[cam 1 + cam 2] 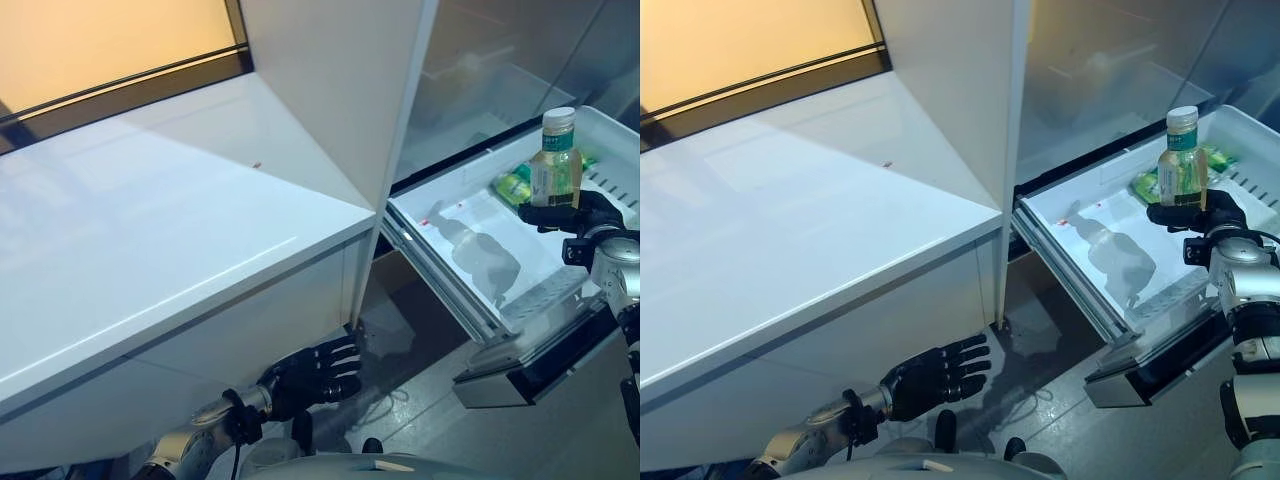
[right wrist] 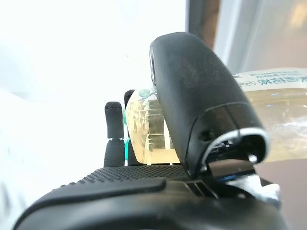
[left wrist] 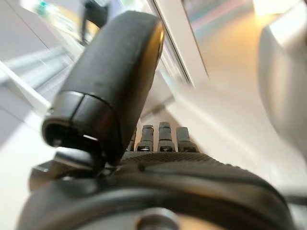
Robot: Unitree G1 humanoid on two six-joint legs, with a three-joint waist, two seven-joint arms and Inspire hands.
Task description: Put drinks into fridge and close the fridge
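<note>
My right hand (image 1: 572, 214) is shut on a clear bottle (image 1: 556, 160) of pale yellow drink with a white cap, held upright over the pulled-out white fridge drawer (image 1: 470, 255). The right wrist view shows my thumb (image 2: 192, 96) pressed on the bottle (image 2: 283, 108). A green drink (image 1: 512, 186) lies in the drawer behind the bottle. My left hand (image 1: 318, 372) is open and empty, low in front of the white cabinet, near the foot of its side panel.
A white counter (image 1: 150, 240) spans the left side. The tall white cabinet side panel stands between the counter and the drawer. The drawer's dark front rail (image 1: 530, 370) juts out at the lower right, above grey floor (image 1: 420, 420).
</note>
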